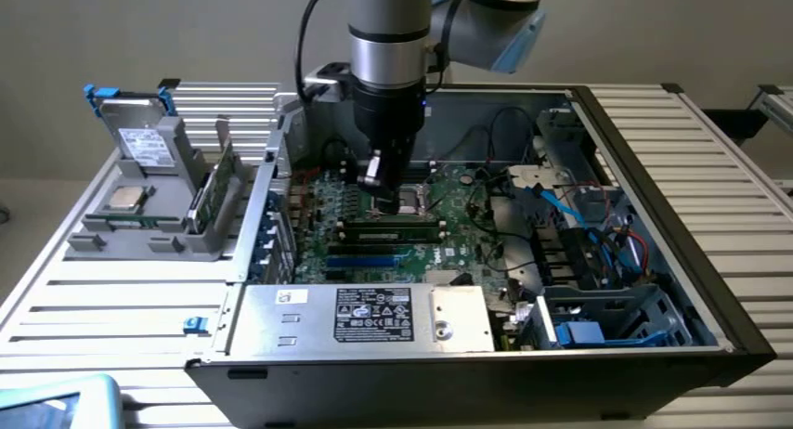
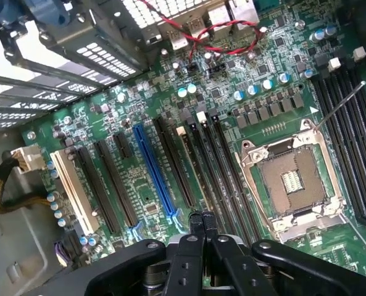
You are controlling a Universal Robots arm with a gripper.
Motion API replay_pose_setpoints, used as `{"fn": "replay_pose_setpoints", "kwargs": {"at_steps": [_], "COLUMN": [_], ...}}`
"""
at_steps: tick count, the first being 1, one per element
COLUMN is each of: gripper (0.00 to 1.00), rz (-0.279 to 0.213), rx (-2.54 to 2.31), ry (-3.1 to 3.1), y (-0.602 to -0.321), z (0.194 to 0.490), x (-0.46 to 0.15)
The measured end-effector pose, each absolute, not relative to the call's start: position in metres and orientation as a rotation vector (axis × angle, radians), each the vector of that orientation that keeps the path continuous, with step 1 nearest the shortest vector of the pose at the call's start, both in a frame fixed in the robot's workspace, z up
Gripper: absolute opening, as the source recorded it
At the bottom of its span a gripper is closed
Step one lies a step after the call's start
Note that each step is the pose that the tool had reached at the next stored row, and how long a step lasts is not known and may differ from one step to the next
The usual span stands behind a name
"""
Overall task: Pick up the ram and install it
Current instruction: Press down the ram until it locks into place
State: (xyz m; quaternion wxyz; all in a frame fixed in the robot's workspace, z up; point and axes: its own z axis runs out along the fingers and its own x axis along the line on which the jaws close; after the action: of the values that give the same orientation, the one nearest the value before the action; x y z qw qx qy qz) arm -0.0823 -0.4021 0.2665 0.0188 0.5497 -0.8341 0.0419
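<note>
Hovering gripper [image 2: 200,217], jaws together and empty, above the middle of the motherboard, by the processor socket.

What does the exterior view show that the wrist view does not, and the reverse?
Exterior view: the arm above the open computer case, and beside the case a grey rack holding the ram, a labelled drive and a silver processor chip.
Wrist view: the white slot and the red wires.
Both: the hand, fingers together and holding nothing, over the motherboard near the processor socket.
</note>
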Motion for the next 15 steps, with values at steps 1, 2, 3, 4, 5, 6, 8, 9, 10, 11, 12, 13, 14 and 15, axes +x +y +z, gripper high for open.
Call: {"fn": "replay_pose_setpoints", "kwargs": {"at_steps": [1,2,3,4,5,6,8,9,10,11,12,13,14,15], "gripper": [0.11,0.11,0.11,0.11,0.11,0.11,0.11,0.11,0.11,0.11,0.11,0.11,0.11,0.11], "rz": [0.13,0.129,0.129,0.128,0.128,0.127,0.126,0.125,0.125,0.124,0.124,0.123,0.123,0.122], "rx": [1.685,1.664,1.642,1.621,1.598,1.577,1.535,1.514,1.493,1.472,1.451,1.428,1.407,1.384], "ry": [-2.603,-2.616,-2.628,-2.641,-2.654,-2.666,-2.689,-2.7,-2.711,-2.722,-2.732,-2.744,-2.754,-2.765], "y": [-0.4021,-0.4021,-0.4021,-0.4021,-0.4021,-0.4021,-0.4021,-0.4021,-0.4021,-0.4021,-0.4021,-0.4021,-0.4021,-0.4021], "z": [0.2664,0.2664,0.2665,0.2665,0.2664,0.2665,0.2664,0.2664,0.2664,0.2664,0.2664,0.2664,0.2664,0.2664], "x": [-0.0822,-0.0822,-0.0822,-0.0822,-0.0822,-0.0822,-0.0822,-0.0822,-0.0822,-0.0822,-0.0822,-0.0822,-0.0822,-0.0822]}}
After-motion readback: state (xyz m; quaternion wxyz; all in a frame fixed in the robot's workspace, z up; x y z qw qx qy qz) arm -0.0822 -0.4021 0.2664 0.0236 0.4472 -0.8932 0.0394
